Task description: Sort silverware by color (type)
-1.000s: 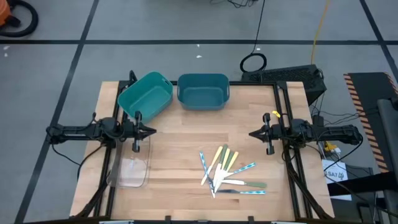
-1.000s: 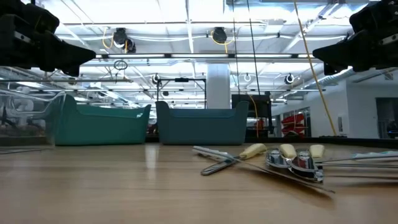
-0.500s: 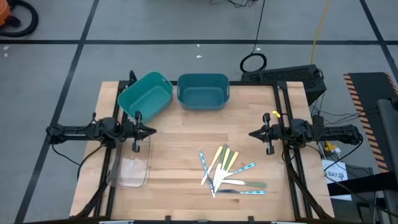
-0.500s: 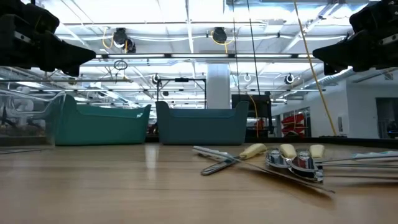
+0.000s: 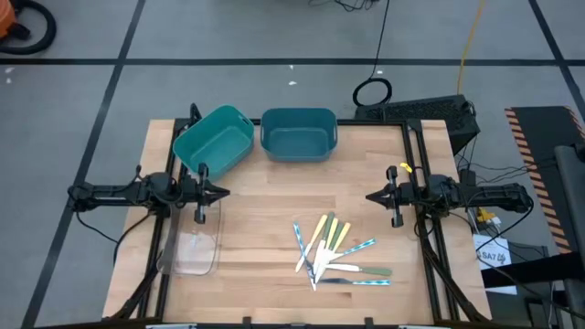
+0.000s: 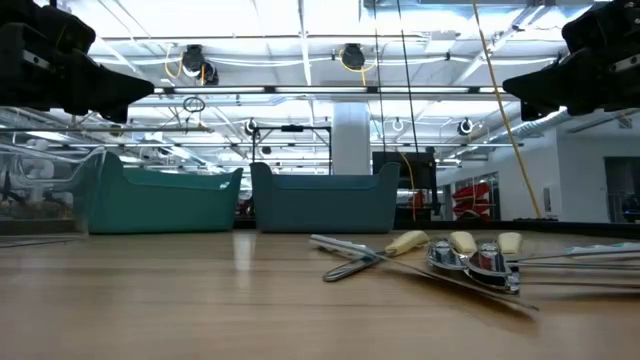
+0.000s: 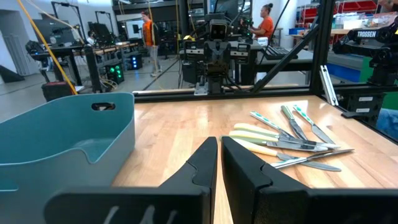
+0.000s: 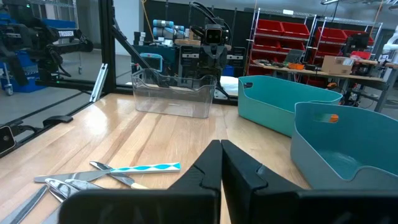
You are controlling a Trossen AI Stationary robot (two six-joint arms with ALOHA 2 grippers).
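The silverware (image 5: 334, 254) lies in a loose, overlapping pile on the counter (image 5: 274, 219), toward its front and right of centre, with yellow, light-blue and pale handles crossing one another. The left claw (image 5: 222, 193) hangs above the counter's left side, over the far end of a clear tray (image 5: 190, 251), well apart from the pile; its fingers are together and hold nothing. The right claw (image 5: 371, 197) hangs above the right side, pointing inward, nearer the pile but apart from it and behind it; its fingers are together and empty too. Two teal bins (image 5: 256, 137) stand side by side at the back edge.
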